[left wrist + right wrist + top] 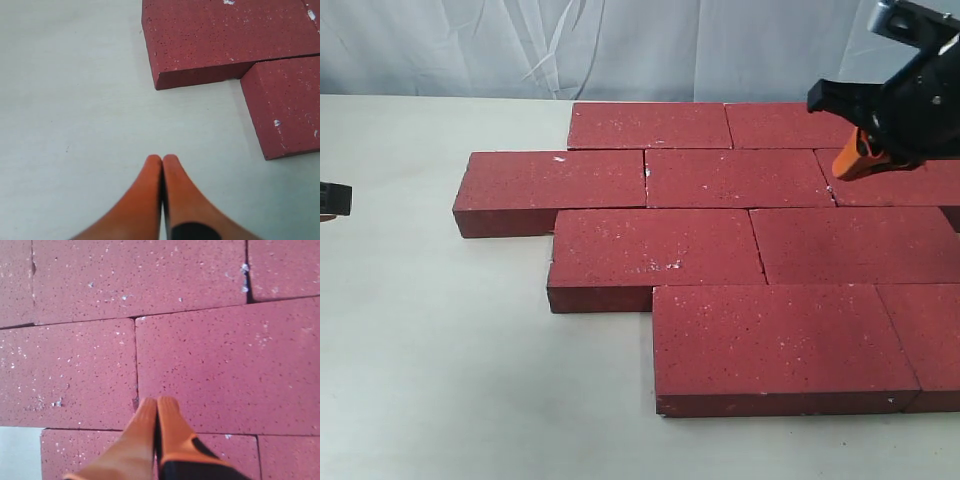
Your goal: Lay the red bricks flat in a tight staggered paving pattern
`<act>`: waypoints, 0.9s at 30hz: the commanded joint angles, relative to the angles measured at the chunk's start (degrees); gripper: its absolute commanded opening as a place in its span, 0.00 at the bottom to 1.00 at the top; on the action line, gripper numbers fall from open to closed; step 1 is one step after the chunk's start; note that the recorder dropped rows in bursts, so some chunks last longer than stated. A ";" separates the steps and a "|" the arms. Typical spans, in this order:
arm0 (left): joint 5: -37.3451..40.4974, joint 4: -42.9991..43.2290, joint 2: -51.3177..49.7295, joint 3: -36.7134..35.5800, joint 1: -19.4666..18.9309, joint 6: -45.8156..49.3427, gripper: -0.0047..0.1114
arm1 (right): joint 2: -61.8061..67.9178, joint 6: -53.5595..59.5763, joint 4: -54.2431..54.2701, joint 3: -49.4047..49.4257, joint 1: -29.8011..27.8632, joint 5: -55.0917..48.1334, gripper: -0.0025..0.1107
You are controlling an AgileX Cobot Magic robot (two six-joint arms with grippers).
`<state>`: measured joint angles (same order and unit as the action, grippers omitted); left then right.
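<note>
Left gripper (162, 159) is hovering over the pale table (75, 100), just off the left edge of the dark red gritty rectangular paving bricks (720, 250). Its orange fingers (145, 200) are pressing together, pinching nothing. The bricks are lying flat on the table in four close-set staggered rows. Right gripper (157, 401) is hanging above the bricks' far right part, fingers likewise pressing together on nothing.

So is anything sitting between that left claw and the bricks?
Nothing visible. Only open table lies between the closed left claw and the corner of the nearest red brick.
</note>
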<state>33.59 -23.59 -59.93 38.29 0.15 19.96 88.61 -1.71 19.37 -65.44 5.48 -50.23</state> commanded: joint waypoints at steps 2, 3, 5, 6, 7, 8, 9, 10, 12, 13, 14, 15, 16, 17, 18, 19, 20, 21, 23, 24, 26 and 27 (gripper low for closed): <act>-0.63 0.09 0.23 -0.26 0.38 -0.29 0.04 | -5.69 0.54 0.43 4.81 -3.78 0.61 0.01; -0.63 0.09 0.23 -0.26 0.38 -0.29 0.04 | -6.52 0.54 0.43 5.58 -4.21 1.19 0.01; -0.63 0.09 0.23 -0.26 0.38 -0.29 0.04 | -8.45 0.54 0.11 6.99 -4.43 1.48 0.01; -0.63 0.09 0.23 -0.26 0.38 -0.29 0.04 | -9.23 0.54 0.01 7.51 -4.43 1.48 0.01; -0.63 0.09 0.23 -0.26 0.38 -0.29 0.04 | -10.23 0.54 0.01 7.86 -4.43 1.48 0.01; -0.63 0.09 0.23 -0.26 0.38 -0.29 0.04 | -11.28 0.54 -0.32 8.43 -4.43 1.48 0.01; -0.63 0.09 0.23 -0.26 0.38 -0.29 0.04 | -12.33 0.54 -0.97 8.80 -4.43 1.48 0.01; -0.63 0.09 0.23 -0.26 0.38 -0.29 0.04 | -13.22 0.54 -1.43 9.23 -4.43 1.48 0.01; -0.63 0.09 0.23 -0.26 0.38 -0.29 0.04 | -15.66 0.54 -2.75 10.53 -4.43 1.59 0.01; -0.63 0.09 0.23 -0.26 0.38 -0.29 0.04 | -16.84 0.54 -3.27 11.27 -4.43 1.59 0.01; -0.63 0.09 0.23 -0.26 0.38 -0.29 0.04 | -18.13 0.54 -3.85 12.11 -4.43 1.59 0.01; -0.63 0.09 0.23 -0.26 0.38 -0.29 0.04 | -19.17 0.54 -4.43 12.82 -4.43 1.59 0.01; -0.63 0.09 0.23 -0.26 0.38 -0.29 0.04 | -20.52 0.54 -4.94 13.79 -4.43 1.74 0.01; -0.63 0.09 0.23 -0.26 0.38 -0.29 0.04 | -21.85 0.54 -5.35 14.90 -4.43 2.33 0.01; -0.63 0.09 0.23 -0.26 0.38 -0.29 0.04 | -23.33 0.54 -5.78 16.14 -4.43 2.96 0.01; -0.63 0.09 0.23 -0.26 0.38 -0.29 0.04 | -24.86 0.54 -6.29 17.38 -4.43 3.89 0.01; -0.63 0.09 0.23 -0.26 0.38 -0.29 0.04 | -26.38 0.54 -6.46 18.67 -4.43 4.95 0.01; -0.63 0.09 0.23 -0.26 0.38 -0.29 0.04 | -27.64 0.54 -6.72 19.77 -4.43 5.93 0.01; -0.63 0.09 0.23 -0.26 0.38 -0.29 0.04 | -30.91 0.54 -7.29 22.37 -4.43 8.09 0.01; -0.63 0.09 0.23 -0.26 0.38 -0.29 0.04 | -32.52 0.54 -7.29 23.48 -4.43 8.81 0.01; -0.63 0.09 0.23 -0.26 0.38 -0.29 0.04 | -35.47 0.54 -7.29 25.10 -4.43 9.90 0.01; -0.63 0.09 0.23 -0.26 0.38 -0.29 0.04 | -37.10 0.54 -7.29 25.78 -4.43 10.33 0.01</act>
<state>33.59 -23.59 -59.93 38.29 0.15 19.96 55.34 -1.56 12.64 -41.65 1.39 -42.19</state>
